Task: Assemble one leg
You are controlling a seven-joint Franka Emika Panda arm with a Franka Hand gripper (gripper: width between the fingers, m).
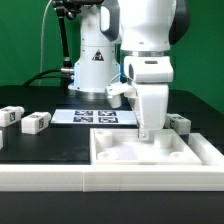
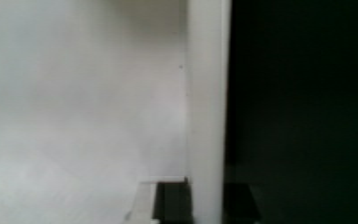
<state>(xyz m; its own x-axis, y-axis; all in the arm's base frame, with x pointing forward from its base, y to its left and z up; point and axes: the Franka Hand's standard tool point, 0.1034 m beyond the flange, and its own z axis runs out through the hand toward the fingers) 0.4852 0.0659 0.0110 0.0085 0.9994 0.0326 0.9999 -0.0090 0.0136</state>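
Observation:
Two legs, small white blocks with marker tags, lie on the black table at the exterior view's left (image 1: pixel 10 117) (image 1: pixel 36 123). A third leg (image 1: pixel 178 123) lies to the right of the arm in that view. My gripper (image 1: pixel 148 133) points straight down at the far rim of the large white panel (image 1: pixel 60 178). It holds no leg. In the wrist view the two dark fingers (image 2: pixel 172 205) straddle the panel's edge (image 2: pixel 208 100), and the white rim fills the gap between them. My gripper (image 2: pixel 208 205) looks shut on that rim. The white panel surface (image 2: pixel 78 100) lies on one side and the black table on the other.
The marker board (image 1: pixel 95 116) lies flat on the table behind the panel, in front of the robot's base (image 1: pixel 95 70). The panel lies right of centre in the exterior view. A green wall stands behind.

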